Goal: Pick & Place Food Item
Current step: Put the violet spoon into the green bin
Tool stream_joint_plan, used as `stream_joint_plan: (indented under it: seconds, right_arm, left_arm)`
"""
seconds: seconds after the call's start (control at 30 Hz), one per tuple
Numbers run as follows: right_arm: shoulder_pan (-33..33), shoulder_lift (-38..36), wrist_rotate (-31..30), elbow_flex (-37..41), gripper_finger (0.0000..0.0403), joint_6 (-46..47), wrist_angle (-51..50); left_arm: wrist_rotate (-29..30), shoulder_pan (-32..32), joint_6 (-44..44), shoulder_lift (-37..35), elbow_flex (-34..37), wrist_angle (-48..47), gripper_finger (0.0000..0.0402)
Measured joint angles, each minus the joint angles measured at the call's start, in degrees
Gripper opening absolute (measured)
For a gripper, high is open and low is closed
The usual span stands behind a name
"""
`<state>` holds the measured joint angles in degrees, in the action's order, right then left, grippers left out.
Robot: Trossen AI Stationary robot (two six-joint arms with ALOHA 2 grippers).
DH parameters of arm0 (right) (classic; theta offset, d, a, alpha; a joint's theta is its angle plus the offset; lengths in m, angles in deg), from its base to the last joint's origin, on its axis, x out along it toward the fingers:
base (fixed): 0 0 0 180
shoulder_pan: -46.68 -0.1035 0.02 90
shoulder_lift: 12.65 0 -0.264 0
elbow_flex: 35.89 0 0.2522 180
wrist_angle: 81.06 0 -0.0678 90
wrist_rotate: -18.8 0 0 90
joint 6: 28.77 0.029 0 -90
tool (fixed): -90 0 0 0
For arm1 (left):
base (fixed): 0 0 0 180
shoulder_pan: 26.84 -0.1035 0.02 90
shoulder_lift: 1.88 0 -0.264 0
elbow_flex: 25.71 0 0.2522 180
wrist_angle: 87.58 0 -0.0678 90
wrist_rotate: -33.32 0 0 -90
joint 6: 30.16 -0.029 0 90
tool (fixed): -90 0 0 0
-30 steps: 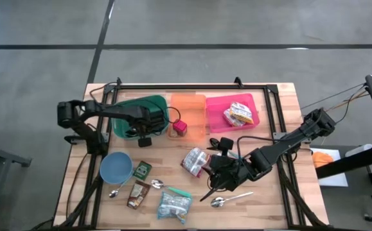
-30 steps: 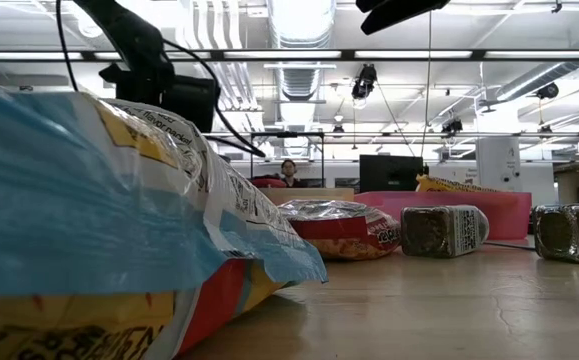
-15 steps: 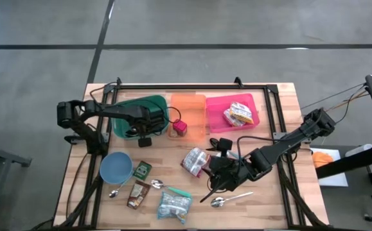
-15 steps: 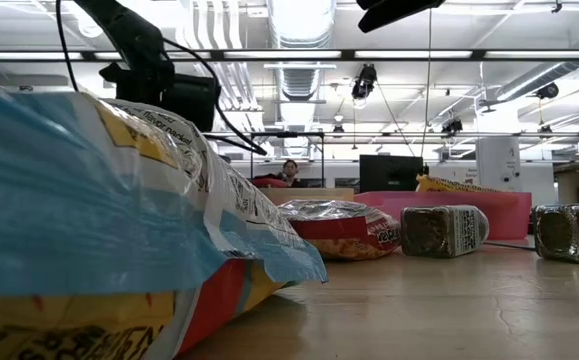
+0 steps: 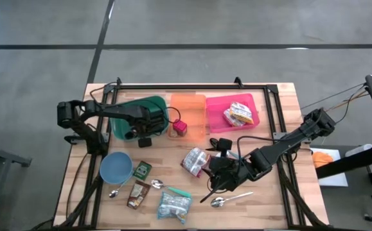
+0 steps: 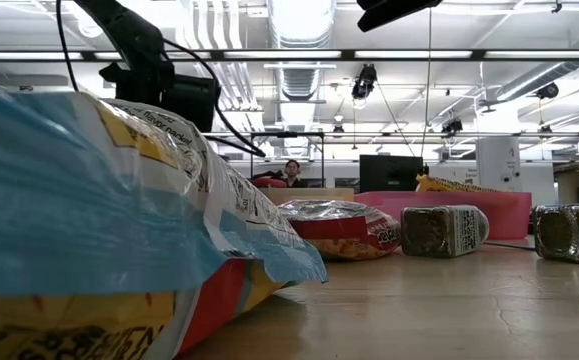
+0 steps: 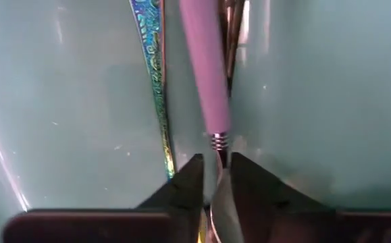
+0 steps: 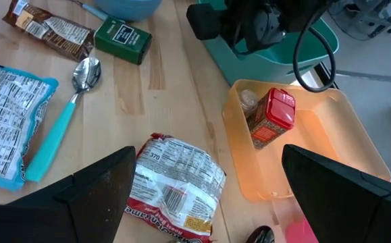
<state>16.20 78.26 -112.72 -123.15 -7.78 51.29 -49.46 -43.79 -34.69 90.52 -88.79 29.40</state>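
Left wrist view shows the left pincer [image 7: 214,185] inside the green bin [image 5: 148,106], fingers narrowly parted around a lilac-handled utensil [image 7: 205,74]. The right pincer [image 8: 205,182] hangs released above the ramen packet [image 8: 171,189].

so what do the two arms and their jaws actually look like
Both arms are dark, near black, built of slim jointed segments with black cables looping along them. The left gripper ends in two flat, dark, wedge-shaped jaws. The right gripper has broader, dark, blocky jaws. No markings are visible.
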Motion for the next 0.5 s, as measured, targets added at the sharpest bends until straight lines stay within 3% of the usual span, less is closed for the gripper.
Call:
stream_joint_plan:
  seconds: [0.27,0.5]
  right_arm:
    - [0.00,0.00,0.02,0.00,0.0367,0.00,0.06]
    - [0.00,0.00,0.00,0.00,0.0367,0.00,0.16]
  left_arm:
    - [0.00,0.02,2.02,-0.04,0.00,-1.41,0.0181]
    - [-1.33,0.02,3.00,-1.76,-0.33,-2.26,0.0241]
